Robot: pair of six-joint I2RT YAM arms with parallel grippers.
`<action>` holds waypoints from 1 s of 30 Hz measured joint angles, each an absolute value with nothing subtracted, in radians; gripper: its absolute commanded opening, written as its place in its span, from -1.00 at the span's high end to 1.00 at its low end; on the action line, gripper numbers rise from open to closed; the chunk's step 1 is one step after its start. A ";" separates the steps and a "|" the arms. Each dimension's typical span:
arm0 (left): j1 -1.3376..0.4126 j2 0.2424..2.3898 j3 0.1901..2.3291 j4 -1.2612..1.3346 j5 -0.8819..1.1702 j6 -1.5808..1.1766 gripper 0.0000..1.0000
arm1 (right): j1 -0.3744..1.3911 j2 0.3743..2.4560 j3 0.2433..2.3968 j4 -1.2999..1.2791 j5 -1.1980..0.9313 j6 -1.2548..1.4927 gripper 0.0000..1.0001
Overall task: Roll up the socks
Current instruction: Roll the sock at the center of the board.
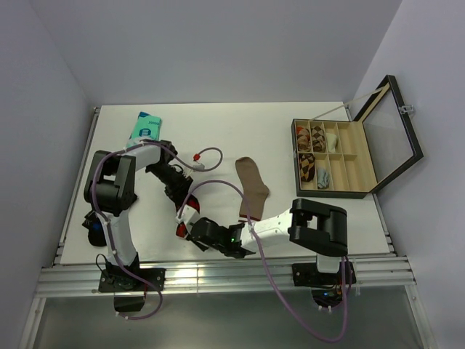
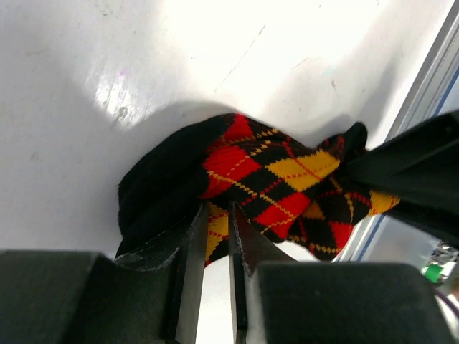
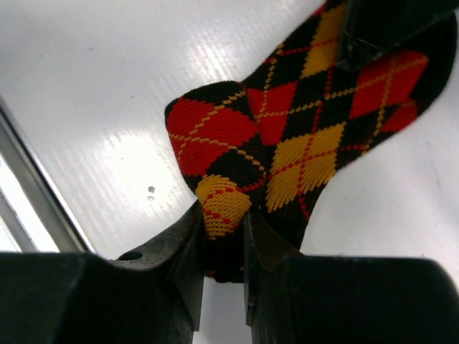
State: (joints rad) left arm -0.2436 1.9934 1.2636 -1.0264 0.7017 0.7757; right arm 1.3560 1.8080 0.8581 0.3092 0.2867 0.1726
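- pinching one end of the argyle sock (image 2: 280,179), the left gripper (image 2: 215,218) has its jaws drawn narrow, with a fold of yellow and black knit caught between the fingers (image 2: 188,265).
- the black toe part of that sock bulges out on the outer side of the left finger.
- the right gripper (image 3: 224,233) is clamped on the other end of the same sock. its jaws are narrow too, with a yellow knit corner bunched between them.
- the sock is strung between the two claws, twisted and crumpled in the middle, low over the white table (image 1: 218,131). whether its middle rests on the surface cannot be told.
- seen from above, both claws meet near the front edge of the table, left of centre. the sock is mostly hidden under them and only small red patches show.
- a metal rail (image 2: 423,93) runs along the table edge just beside the sock.
- the tan sock (image 1: 252,185) lies flat near the middle of the table, to the right of the claws and apart from them. its cuff colours are too small to make out.
- a teal packet (image 1: 143,126) sits at the far left of the table, behind the left arm.
- a compartment box (image 1: 349,190) stands at the right with its lid (image 1: 392,138) propped open. rolled socks (image 1: 305,163) fill several compartments on its left side.
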 measured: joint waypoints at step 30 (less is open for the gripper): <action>-0.367 1.982 1.317 -0.945 0.645 0.609 0.27 | 1.043 1.874 0.945 0.186 -0.492 0.284 1.00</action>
State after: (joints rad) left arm -0.3668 1.9820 1.3170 -0.9447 0.6453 0.6086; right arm 1.0431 1.8744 0.9447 0.1864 -0.4915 0.2836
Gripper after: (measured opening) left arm 0.346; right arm 0.273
